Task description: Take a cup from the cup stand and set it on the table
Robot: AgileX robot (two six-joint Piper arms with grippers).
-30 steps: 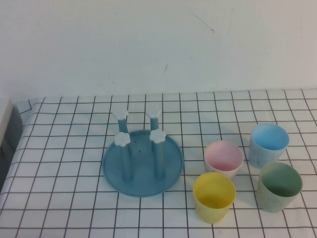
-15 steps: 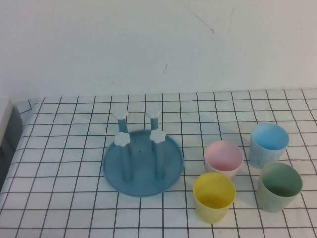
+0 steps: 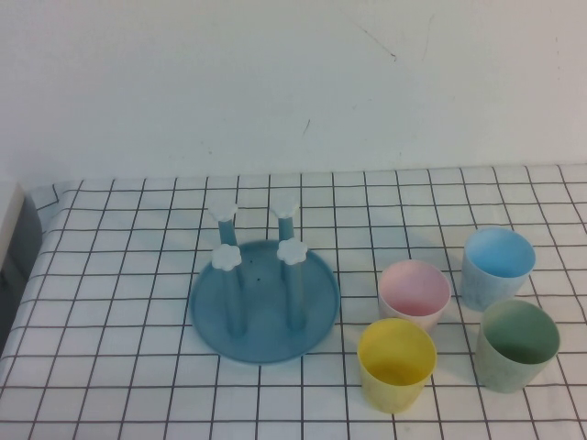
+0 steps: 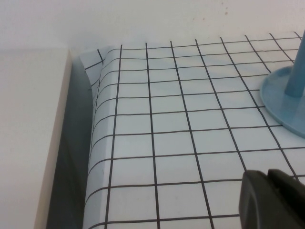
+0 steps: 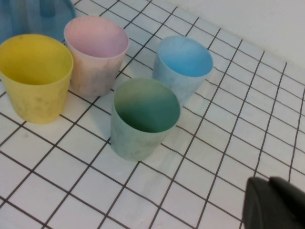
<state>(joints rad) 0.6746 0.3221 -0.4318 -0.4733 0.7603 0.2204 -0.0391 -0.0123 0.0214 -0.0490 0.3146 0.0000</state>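
Observation:
The yellow cup (image 3: 396, 363) stands upright on the gridded table (image 3: 119, 367), front right of the cup stand (image 3: 264, 298); it also shows in the right wrist view (image 5: 35, 76). The stand's four pegs are bare. Neither arm shows in the high view. My left gripper (image 4: 274, 200) is shut and empty, low over the cloth left of the stand's rim (image 4: 281, 102). My right gripper (image 5: 274, 205) is shut and empty, over the cloth to the right of the cups.
A pink cup (image 3: 414, 293), a blue cup (image 3: 497, 266) and a green cup (image 3: 517, 344) stand upright by the yellow one. The cloth's left edge drops beside a pale block (image 4: 28, 133). A white wall runs behind the table.

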